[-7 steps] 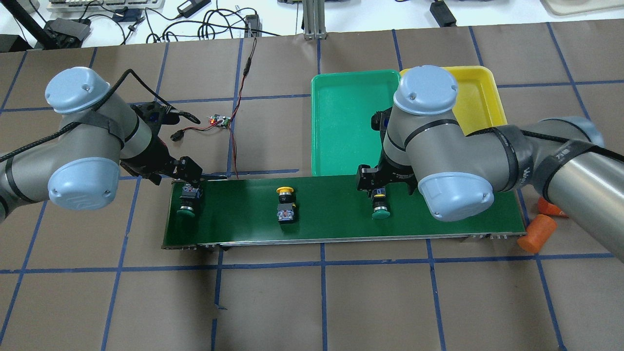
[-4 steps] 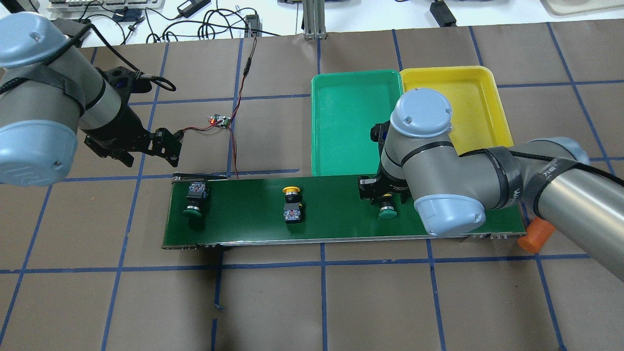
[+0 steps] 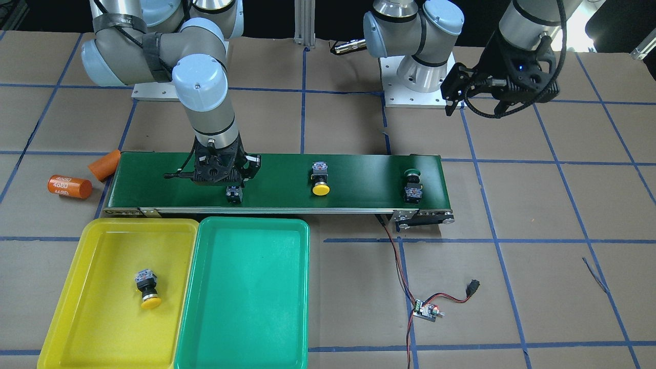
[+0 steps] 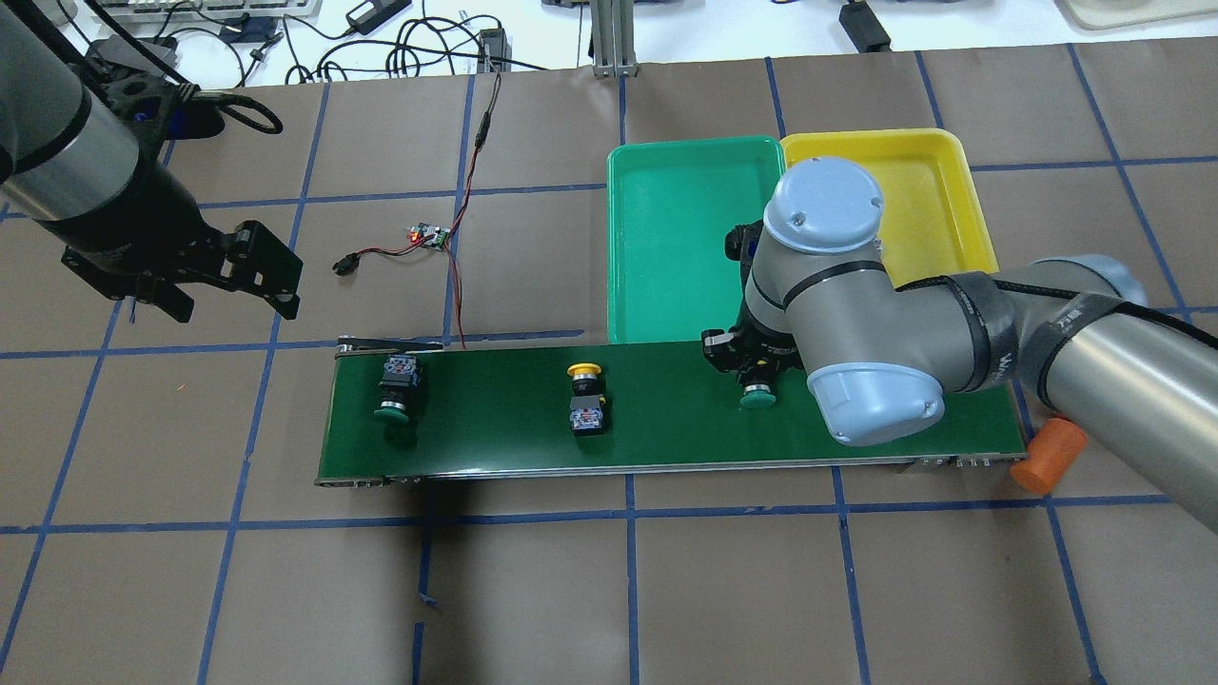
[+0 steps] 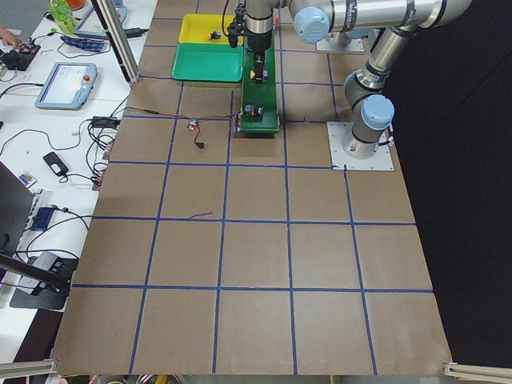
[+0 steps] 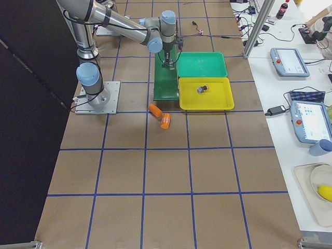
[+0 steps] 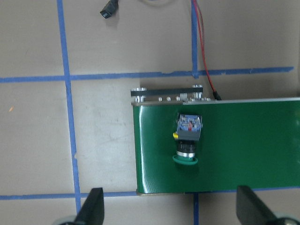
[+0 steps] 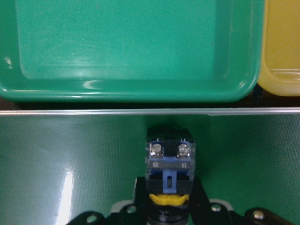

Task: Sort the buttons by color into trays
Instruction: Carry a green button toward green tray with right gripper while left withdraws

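Green-capped and lying on the conveyor belt [image 3: 359, 179] just in front of the green tray [image 3: 256, 221], the held button [image 8: 169, 161] is clamped at its neck between the narrowed fingers of the right gripper [image 3: 228, 182]. The left gripper [image 4: 231, 303] hangs raised beyond the belt's left end, fingers spread wide, holding nothing. A second green-capped button [image 4: 395, 385] lies at that left end, a yellow-capped button [image 4: 585, 392] mid-belt, and another yellow button [image 3: 146, 289] in the yellow tray [image 3: 143, 222] to the right.
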### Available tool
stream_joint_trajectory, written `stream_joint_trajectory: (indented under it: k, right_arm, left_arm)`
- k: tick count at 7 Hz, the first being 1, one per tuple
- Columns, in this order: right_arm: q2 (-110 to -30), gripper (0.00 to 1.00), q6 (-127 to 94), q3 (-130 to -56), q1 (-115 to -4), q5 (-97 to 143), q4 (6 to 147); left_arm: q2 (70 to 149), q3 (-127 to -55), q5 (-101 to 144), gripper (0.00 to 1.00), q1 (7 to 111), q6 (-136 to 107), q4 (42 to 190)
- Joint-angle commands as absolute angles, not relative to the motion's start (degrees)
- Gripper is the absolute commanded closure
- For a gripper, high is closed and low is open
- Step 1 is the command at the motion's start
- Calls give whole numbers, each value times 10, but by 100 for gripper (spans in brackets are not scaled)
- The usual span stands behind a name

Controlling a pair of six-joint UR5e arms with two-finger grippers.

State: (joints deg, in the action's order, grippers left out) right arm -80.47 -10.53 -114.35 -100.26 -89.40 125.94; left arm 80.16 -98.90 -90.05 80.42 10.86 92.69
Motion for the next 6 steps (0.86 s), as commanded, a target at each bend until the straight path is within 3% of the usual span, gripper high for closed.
stream_joint_trajectory:
  k: [1,3,4,5,6]
  right_arm:
    - [-700,100,-104,-981,-959,-895,1236]
    - [-635,98,-99,-836,-939,-885,1169]
    - [-624,88,-99,-832,-942,-884,1169]
    - [-621,31,-100,-833,-946,-886,1170]
    - [-615,2,-100,-833,-946,-886,1171]
  left_arm:
    - [792,-976,-909,0,805,109,989]
    - [808,-976,-899,0,815,101,980]
    - [811,-982,-888,0,838,71,971]
    - [811,-1001,-889,0,866,61,956]
    - [810,-1021,-889,0,884,59,911]
